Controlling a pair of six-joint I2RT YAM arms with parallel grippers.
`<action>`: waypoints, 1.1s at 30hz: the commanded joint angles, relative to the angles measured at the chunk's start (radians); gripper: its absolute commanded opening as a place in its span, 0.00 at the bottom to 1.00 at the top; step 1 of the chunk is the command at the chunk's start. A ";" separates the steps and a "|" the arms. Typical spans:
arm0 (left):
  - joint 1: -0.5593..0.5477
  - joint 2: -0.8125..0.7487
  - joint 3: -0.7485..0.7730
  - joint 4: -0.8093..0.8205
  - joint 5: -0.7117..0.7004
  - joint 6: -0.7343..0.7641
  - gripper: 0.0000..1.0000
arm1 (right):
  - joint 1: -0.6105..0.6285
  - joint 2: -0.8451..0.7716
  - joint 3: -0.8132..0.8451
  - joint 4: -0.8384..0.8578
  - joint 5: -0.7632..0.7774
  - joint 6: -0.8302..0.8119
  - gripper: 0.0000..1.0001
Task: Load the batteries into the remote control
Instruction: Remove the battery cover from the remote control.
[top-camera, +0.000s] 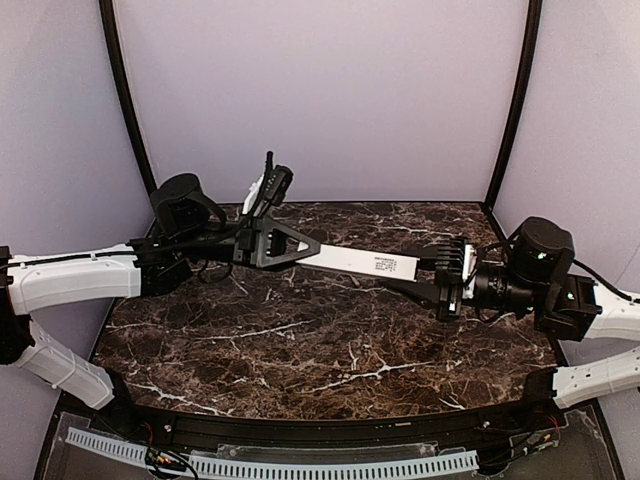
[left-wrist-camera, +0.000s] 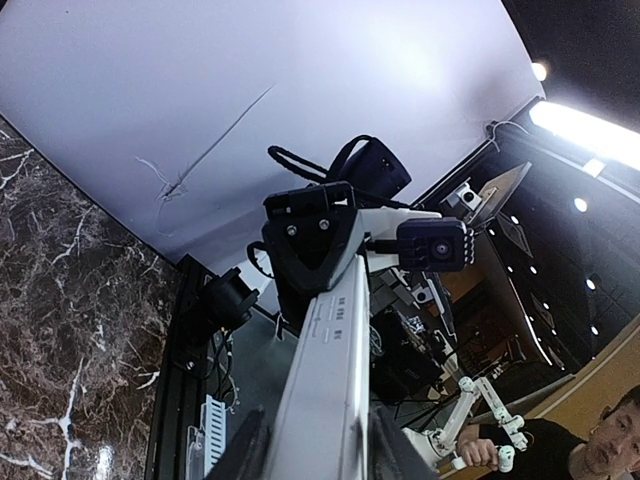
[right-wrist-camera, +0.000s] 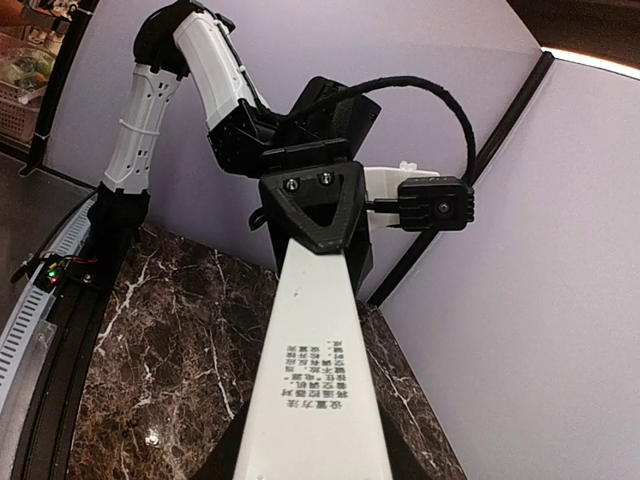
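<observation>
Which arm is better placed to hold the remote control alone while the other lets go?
Probably left. The left gripper overlaps more of the remote control than the right gripper, which pinches only the printed end.

Two robot arms, the left arm (top-camera: 70, 280) and the right arm (top-camera: 600, 325), had glossy white ribbed shells joined by rounded black motor housings (top-camera: 178, 200); small green lights (top-camera: 541, 255) showed on the right arm. The left gripper (right-wrist-camera: 312, 225) and the right gripper (left-wrist-camera: 316, 255) were matt black with triangular end plates, each plate fastened by two screws (right-wrist-camera: 291, 184). A small black boxy camera (right-wrist-camera: 437, 205) with a round lens sat beside each wrist, fed by a thick black cable (right-wrist-camera: 440, 95).
</observation>
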 joint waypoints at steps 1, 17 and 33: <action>0.016 -0.038 -0.003 -0.033 -0.021 0.073 0.38 | -0.002 -0.019 0.006 -0.004 0.075 0.021 0.00; 0.001 0.010 0.060 -0.154 -0.027 0.130 0.59 | -0.002 0.031 0.017 0.011 0.069 0.030 0.00; -0.005 0.061 0.022 0.116 0.090 -0.038 0.40 | -0.004 0.039 0.001 0.029 0.071 0.031 0.00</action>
